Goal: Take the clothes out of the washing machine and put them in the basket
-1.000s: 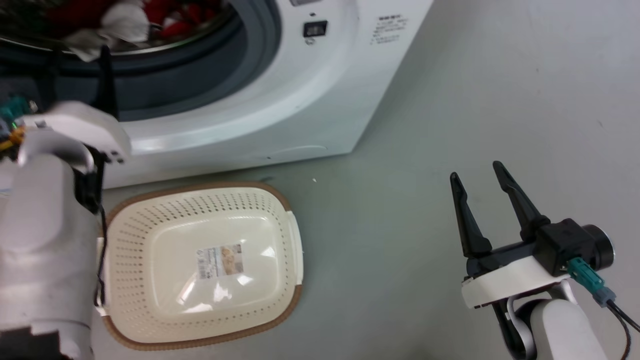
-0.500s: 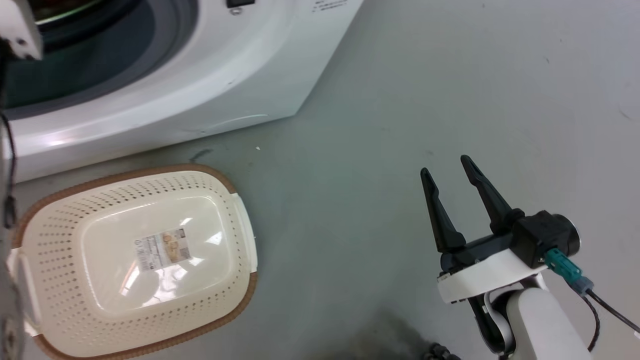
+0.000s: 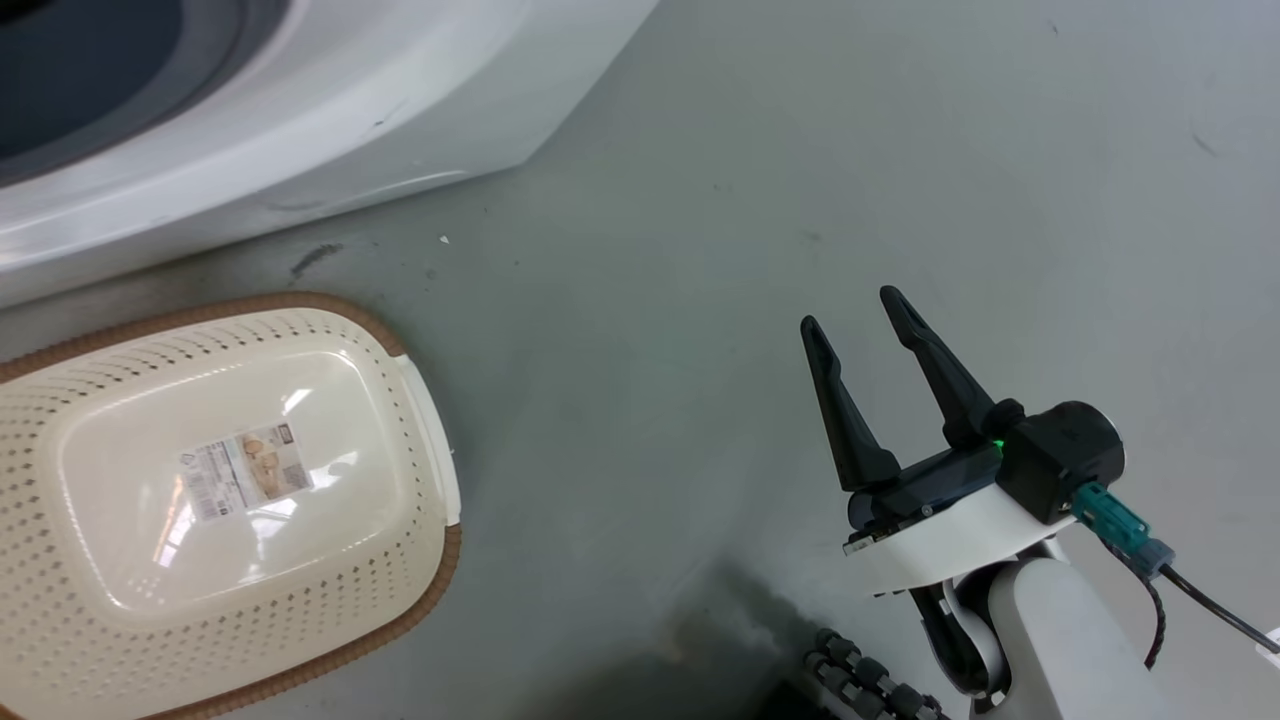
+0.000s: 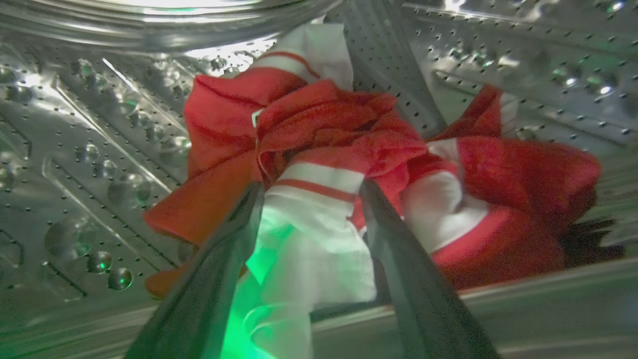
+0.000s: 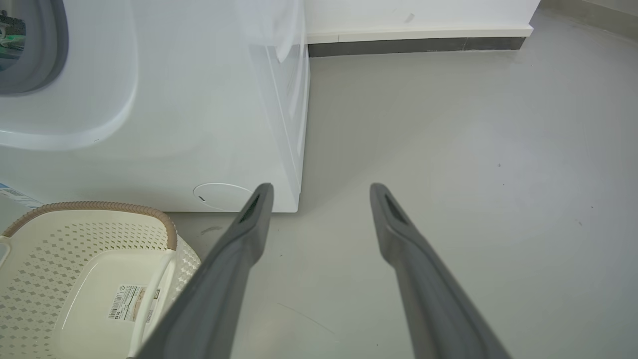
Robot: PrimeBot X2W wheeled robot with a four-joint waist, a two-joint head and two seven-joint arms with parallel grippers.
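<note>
Inside the washing machine's perforated steel drum (image 4: 89, 149) lies a heap of red clothes (image 4: 319, 129) with white panels and striped trim. My left gripper (image 4: 311, 187) is open in the drum, its fingers on either side of a white, red-striped fold of the heap. In the head view the washing machine (image 3: 350, 90) fills the top left and the cream basket (image 3: 60, 350) with its brown rim stands on the floor below it, holding no garments. My right gripper (image 3: 855, 310) hovers open over bare floor to the right of the basket, holding nothing. In the right wrist view, the basket (image 5: 99, 224) sits at the washer's (image 5: 199, 99) foot.
The floor is smooth grey, with a scuff mark (image 3: 315, 258) near the washer's base. A dark skirting strip (image 5: 418, 45) runs along the far wall. A black wheel with rollers, part of my base, shows beside my right arm, and a cable (image 3: 1210, 605) trails from its wrist.
The head camera has swung down and to the right, so the washer and basket slid left in the picture and my left arm left it. The right gripper stays open.
</note>
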